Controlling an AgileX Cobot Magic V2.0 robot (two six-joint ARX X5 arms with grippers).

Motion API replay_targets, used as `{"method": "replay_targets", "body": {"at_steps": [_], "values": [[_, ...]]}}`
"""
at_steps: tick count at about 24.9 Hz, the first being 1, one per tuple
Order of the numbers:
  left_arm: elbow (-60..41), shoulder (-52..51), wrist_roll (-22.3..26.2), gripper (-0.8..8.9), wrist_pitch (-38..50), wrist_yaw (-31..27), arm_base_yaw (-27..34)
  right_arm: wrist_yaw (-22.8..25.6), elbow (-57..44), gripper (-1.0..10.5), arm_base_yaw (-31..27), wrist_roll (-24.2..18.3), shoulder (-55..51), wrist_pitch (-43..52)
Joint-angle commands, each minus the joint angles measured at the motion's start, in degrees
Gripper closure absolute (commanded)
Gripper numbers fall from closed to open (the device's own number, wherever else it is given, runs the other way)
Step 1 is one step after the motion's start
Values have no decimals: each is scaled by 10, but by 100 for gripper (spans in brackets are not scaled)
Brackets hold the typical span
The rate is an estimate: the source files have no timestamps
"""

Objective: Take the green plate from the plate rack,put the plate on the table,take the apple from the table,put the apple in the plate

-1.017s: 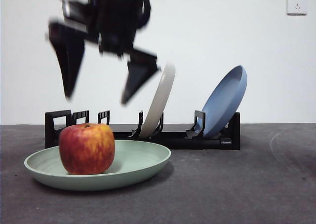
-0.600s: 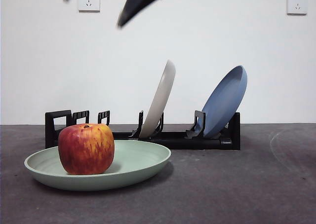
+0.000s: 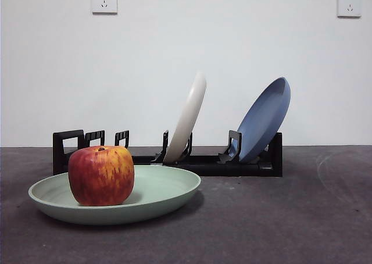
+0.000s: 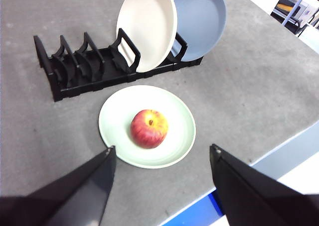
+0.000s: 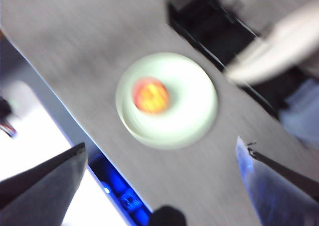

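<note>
Near the bench's [image 3: 279, 217] front edge I see the red-yellow streaked apple [image 3: 102, 175] sitting in the pale mint-green round plate [image 3: 157, 197]; behind stands the long black plate rack [image 3: 203, 162]. Both my left gripper [image 4: 162, 156] and right gripper [image 5: 159, 151] hang released above.

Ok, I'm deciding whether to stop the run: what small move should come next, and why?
Probably none beyond parking both arms. The apple sits in the green plate, which lies flat on the table in front of the plate rack. The left tool and right tool are open and high above.
</note>
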Motion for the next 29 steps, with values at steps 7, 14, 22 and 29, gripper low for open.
{"method": "replay_targets", "body": {"at_steps": [7, 14, 22, 29], "values": [[-3, 53, -19, 500, 62, 15, -2, 12, -291, 446, 0, 86, -280, -13], [-3, 121, -10, 775, 62, 17, -2, 12, -351, 984, 0, 71, -335, -13], [-3, 167, -5, 822, 63, 12, -2, 12, -351, 957, 0, 68, -335, -13], [-3, 183, -20, 822, 71, 13, -2, 15, -351, 952, 0, 71, -335, -12]]}}
